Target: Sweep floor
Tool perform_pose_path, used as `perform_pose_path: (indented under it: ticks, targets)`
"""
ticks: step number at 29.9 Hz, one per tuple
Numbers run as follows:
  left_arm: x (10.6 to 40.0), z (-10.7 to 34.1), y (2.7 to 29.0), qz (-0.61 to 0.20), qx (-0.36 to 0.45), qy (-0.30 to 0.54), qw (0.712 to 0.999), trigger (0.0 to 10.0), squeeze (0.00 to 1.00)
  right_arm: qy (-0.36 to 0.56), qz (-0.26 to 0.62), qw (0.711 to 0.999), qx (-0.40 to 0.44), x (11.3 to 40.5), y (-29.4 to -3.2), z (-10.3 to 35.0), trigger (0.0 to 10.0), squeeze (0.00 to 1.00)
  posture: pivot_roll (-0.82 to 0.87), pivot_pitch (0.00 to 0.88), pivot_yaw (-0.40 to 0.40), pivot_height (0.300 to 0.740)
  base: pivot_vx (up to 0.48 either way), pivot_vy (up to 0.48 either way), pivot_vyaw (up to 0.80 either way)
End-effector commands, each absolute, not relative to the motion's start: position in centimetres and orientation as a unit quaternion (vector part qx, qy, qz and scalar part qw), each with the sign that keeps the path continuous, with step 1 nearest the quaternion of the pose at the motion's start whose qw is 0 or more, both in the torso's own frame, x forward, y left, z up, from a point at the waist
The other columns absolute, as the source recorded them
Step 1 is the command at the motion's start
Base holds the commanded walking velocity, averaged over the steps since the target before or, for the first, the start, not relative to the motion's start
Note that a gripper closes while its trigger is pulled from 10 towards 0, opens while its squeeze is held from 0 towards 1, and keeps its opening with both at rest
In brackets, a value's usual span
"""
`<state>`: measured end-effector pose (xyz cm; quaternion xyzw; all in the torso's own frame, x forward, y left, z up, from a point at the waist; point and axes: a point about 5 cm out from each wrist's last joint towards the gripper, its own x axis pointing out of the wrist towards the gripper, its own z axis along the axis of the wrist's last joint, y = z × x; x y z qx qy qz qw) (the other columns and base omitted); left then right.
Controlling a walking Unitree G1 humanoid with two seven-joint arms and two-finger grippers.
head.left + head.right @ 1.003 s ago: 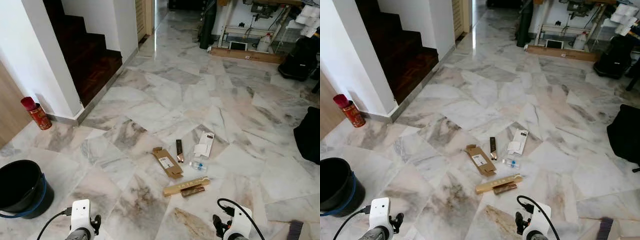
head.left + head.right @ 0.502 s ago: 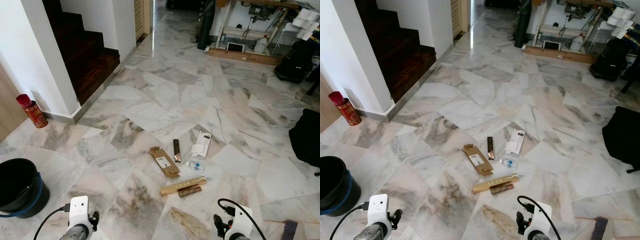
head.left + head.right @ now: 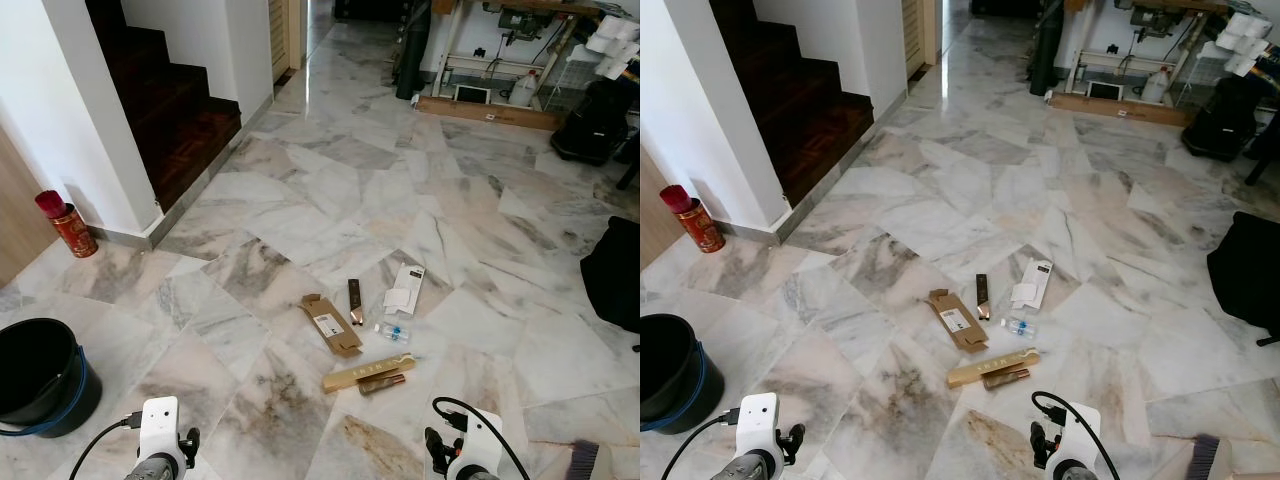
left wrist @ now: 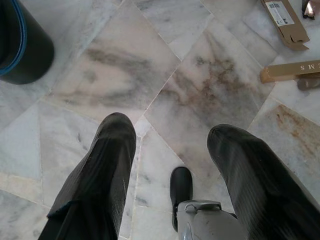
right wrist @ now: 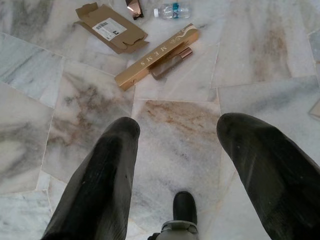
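Ribbed black fingers of the left gripper [image 4: 170,150] and the right gripper [image 5: 177,145] stand spread apart, holding nothing, above glossy veined marble floor [image 3: 330,190]. Ahead lies litter: a flattened cardboard box [image 3: 332,324], a long gold box [image 5: 156,56], a small clear bottle [image 5: 171,10]. A brush [image 3: 583,461], cut off at the frame's edge, sits to the right, and a round black bucket [image 3: 40,375] to the left.

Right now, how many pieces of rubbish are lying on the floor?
6, clustered ahead: brown cardboard, dark packet, white packet, small plastic bottle, and gold box with a small tube against it. More may lie elsewhere.
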<state>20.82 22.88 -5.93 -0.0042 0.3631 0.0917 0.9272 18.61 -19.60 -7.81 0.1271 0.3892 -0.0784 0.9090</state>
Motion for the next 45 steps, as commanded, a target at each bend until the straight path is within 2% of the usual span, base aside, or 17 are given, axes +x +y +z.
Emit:
perform_pose_path:
  ticks: [1, 7, 19, 30, 45]
  targets:
    - [20.6, -6.1, 22.8, 0.091, -0.002, 0.370, 0.925, 10.0, 0.00, 0.383, -0.083, 0.911, 0.129, 18.9, -19.6, -7.7, 10.0, 0.00, -0.02, 0.000, -0.035, 0.740, 0.000, 0.000, 0.00]
    - [20.7, -6.1, 22.8, 0.093, -0.003, 0.369, 0.925, 10.0, 0.00, 0.381, -0.085, 0.911, 0.130, 19.0, -19.7, -7.6, 10.0, 0.00, -0.02, 0.000, -0.040, 0.740, 0.000, 0.000, 0.00]
    - [20.3, -6.3, 22.7, 0.097, -0.005, 0.372, 0.923, 10.0, 0.00, 0.399, -0.073, 0.906, 0.119, 18.7, -19.5, -7.8, 10.0, 0.00, -0.02, 0.000, -0.049, 0.740, 0.000, 0.000, -0.67]
    - [20.1, -6.2, 23.6, 0.100, 0.006, 0.375, 0.921, 10.0, 0.00, 0.408, -0.062, 0.903, 0.121, 18.4, -18.3, -8.2, 10.0, 0.00, -0.01, 0.000, -0.035, 0.740, 0.000, 0.000, -0.61]
    - [20.4, -6.1, 23.3, 0.095, 0.007, 0.372, 0.923, 10.0, 0.00, 0.425, -0.066, 0.896, 0.112, 17.4, -18.6, -8.6, 10.0, 0.00, -0.02, 0.013, -0.038, 0.740, 0.000, 0.000, -0.59]
